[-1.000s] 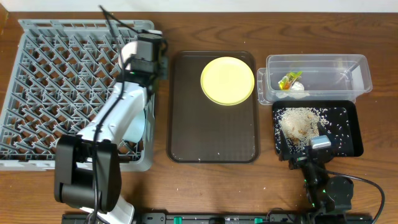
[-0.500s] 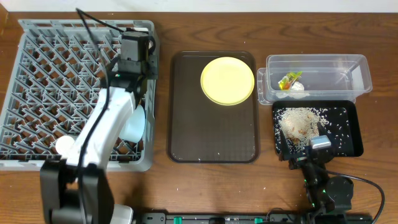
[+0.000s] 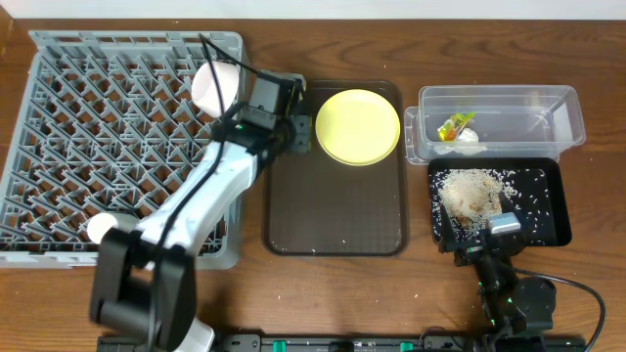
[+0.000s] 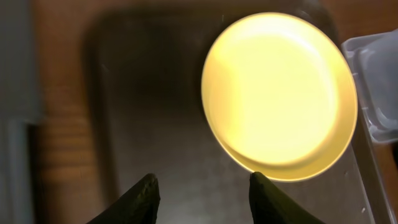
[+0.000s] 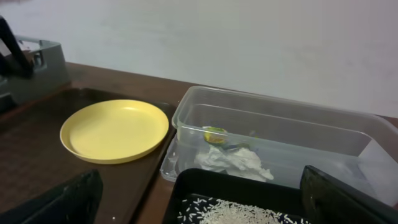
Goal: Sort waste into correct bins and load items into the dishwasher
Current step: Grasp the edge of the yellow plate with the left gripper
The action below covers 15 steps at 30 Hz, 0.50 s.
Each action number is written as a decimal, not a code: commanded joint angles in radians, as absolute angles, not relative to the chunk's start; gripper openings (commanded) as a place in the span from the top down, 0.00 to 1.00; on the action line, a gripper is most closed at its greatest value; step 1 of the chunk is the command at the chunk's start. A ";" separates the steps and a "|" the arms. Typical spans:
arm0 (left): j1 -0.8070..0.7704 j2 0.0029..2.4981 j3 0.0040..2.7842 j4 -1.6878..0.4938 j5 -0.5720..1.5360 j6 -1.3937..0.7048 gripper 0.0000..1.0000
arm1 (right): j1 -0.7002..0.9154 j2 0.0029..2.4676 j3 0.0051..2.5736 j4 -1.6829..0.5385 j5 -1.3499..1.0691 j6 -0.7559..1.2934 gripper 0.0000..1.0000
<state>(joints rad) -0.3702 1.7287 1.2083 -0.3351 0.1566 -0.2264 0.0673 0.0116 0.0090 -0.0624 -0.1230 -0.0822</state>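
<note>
A yellow plate (image 3: 358, 127) lies at the back of the brown tray (image 3: 333, 215); it also shows in the left wrist view (image 4: 280, 96) and the right wrist view (image 5: 115, 130). My left gripper (image 3: 297, 134) hovers over the tray's back left part, just left of the plate. Its fingers (image 4: 202, 186) are open and empty. A white cup (image 3: 213, 86) rests in the grey dish rack (image 3: 78, 127) near its back right. My right gripper (image 3: 489, 244) rests at the table's front, by the black tray of rice (image 3: 543, 186); its fingers (image 5: 205, 199) are open and empty.
A clear plastic bin (image 3: 528, 112) at the back right holds a crumpled tissue and a wrapper (image 5: 227, 155). The black tray with rice (image 5: 236, 211) stands in front of it. A few rice grains lie on the brown tray's front edge.
My left arm has swung right, from over the dish rack to over the tray beside the plate. The white cup now shows in the rack. The right arm has not moved.
</note>
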 commanded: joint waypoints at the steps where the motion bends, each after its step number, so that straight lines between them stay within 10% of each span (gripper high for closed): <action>1: -0.365 1.821 1.189 -0.289 0.289 -0.418 0.51 | 0.059 0.007 0.006 -0.063 -0.121 -0.091 0.01; 15: -0.369 2.068 1.189 -0.133 0.438 -0.589 0.50 | 0.059 0.007 0.006 -0.063 -0.121 -0.091 0.01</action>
